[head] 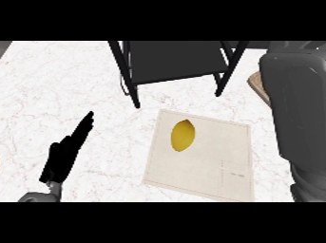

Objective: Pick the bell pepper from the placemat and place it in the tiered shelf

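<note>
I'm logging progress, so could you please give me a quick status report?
Left hand open, resting low left. Right forearm up at right edge, hand unseen. Pepper on placemat, untouched. Shelf behind it, path clear.

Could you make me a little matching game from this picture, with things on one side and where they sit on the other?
Things:
1. pepper
2. shelf
3. left hand
4. placemat

Places:
A. at the far edge of the counter, on black legs
B. lower left, fingers straight, pointing away from the robot
C. lying on the pale mat, yellow
D. flat on the marble counter, in front of the shelf

Pairs: 1-C, 2-A, 3-B, 4-D

The big grey forearm at the right hides the right hand.
</note>
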